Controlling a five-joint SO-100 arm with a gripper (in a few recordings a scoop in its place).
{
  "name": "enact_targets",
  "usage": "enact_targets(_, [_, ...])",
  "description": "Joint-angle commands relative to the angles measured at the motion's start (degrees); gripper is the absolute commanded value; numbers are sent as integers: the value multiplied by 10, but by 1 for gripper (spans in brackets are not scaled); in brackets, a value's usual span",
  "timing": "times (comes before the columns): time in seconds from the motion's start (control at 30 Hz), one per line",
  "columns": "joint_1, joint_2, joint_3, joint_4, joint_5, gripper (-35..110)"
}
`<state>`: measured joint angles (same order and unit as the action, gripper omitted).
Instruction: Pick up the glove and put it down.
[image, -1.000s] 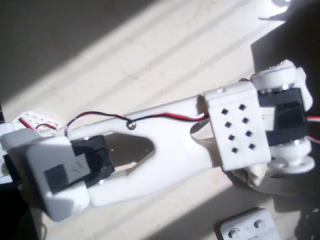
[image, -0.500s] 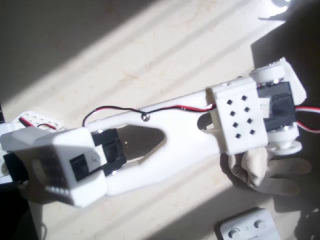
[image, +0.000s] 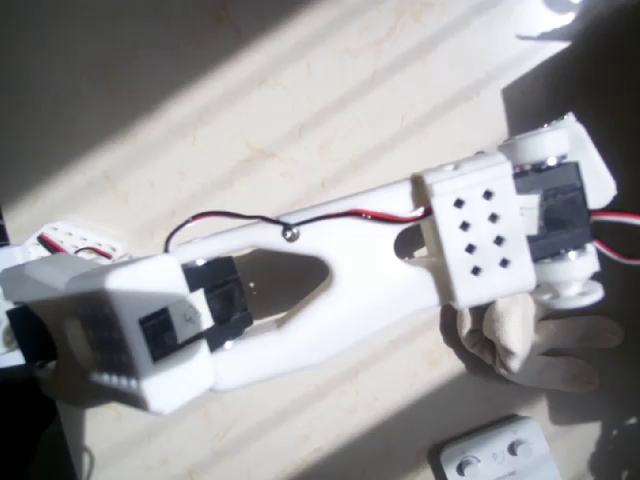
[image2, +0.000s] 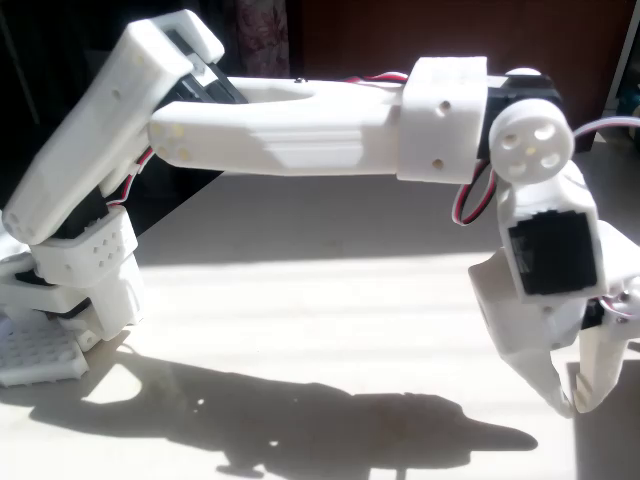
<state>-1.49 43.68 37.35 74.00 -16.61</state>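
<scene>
The cream glove (image: 525, 340) lies on the table at the lower right of the overhead view, its thick fingers spread to the right. The white arm's wrist block hangs over its upper edge and hides part of it. In the fixed view my gripper (image2: 572, 404) points down at the far right, just above the tabletop. Its two white fingertips (image2: 560, 392) come together at the bottom with nothing between them.
A white device with round buttons (image: 495, 455) lies at the bottom edge of the overhead view, just below the glove. A perforated white plate (image2: 35, 365) sits by the arm's base at the left. The arm's dark shadow falls across the table's front.
Since a second ago the arm has come down a little, uncovering most of the glove. Only my gripper has moved in the last half second.
</scene>
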Motion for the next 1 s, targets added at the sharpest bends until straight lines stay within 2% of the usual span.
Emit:
enact_targets(0.0, [-4, 4, -4, -5, 4, 1])
enact_targets(0.27, [-3, 22, -1, -5, 4, 1])
enact_targets(0.4, [-2, 103, 25, -10, 4, 1])
enact_targets(0.77, [-1, 421, 375, -211, 4, 1])
enact_targets(0.97, [-2, 594, 557, -243, 4, 1])
